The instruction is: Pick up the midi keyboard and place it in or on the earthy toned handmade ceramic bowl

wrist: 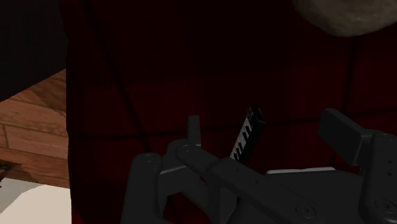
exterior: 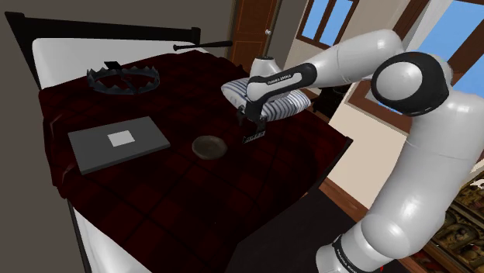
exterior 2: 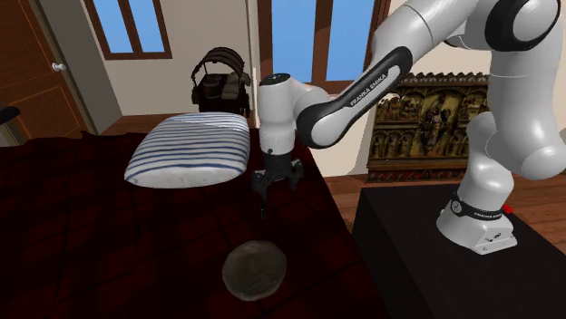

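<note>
While the gripper (wrist: 264, 124) is being held wide open, empty, over the midi keyboard (wrist: 247, 135), at 3 o'clock of the bowl (exterior: 209, 146) in the shoulder view, a fumble is being risked: nudged off-centre, the thin keyboard could be flicked off the blanket (exterior: 155, 194).

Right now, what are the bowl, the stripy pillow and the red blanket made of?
The bowl looks like rough, unglazed ceramic: it is a dull, mottled grey-brown with no shine, though it could pass for stone. The pillow is probably soft cloth: it is puffy and white with blue stripes. The blanket seems to be matte fabric, dark red with a faint check pattern.
</note>
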Robot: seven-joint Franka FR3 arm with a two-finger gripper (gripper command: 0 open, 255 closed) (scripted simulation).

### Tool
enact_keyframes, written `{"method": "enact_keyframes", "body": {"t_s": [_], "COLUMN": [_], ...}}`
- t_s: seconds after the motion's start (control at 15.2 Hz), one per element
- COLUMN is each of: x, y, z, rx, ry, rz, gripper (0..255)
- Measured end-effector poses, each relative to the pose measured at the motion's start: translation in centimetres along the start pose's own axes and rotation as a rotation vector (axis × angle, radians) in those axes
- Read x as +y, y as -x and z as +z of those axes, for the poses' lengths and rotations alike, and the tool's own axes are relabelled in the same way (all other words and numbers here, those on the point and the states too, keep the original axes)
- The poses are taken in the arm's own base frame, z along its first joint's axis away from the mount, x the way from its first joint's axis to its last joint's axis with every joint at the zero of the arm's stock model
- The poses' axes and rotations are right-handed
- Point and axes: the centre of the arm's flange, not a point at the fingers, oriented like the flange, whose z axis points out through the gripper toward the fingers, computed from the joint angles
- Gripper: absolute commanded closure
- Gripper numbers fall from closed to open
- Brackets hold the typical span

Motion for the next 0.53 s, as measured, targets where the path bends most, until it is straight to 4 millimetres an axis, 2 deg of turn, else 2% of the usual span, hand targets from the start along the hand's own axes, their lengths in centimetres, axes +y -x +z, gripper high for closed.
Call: {"method": "enact_keyframes", "body": {"t_s": [0.46, 0.53], "x": [-3.3, -3.2], "y": [-6.6, -7.1], "z": [5.4, 5.9], "rx": [0.026, 0.028], "ry": [0.013, 0.015], "rz": [0.248, 0.266], "gripper": [0, 0]}}
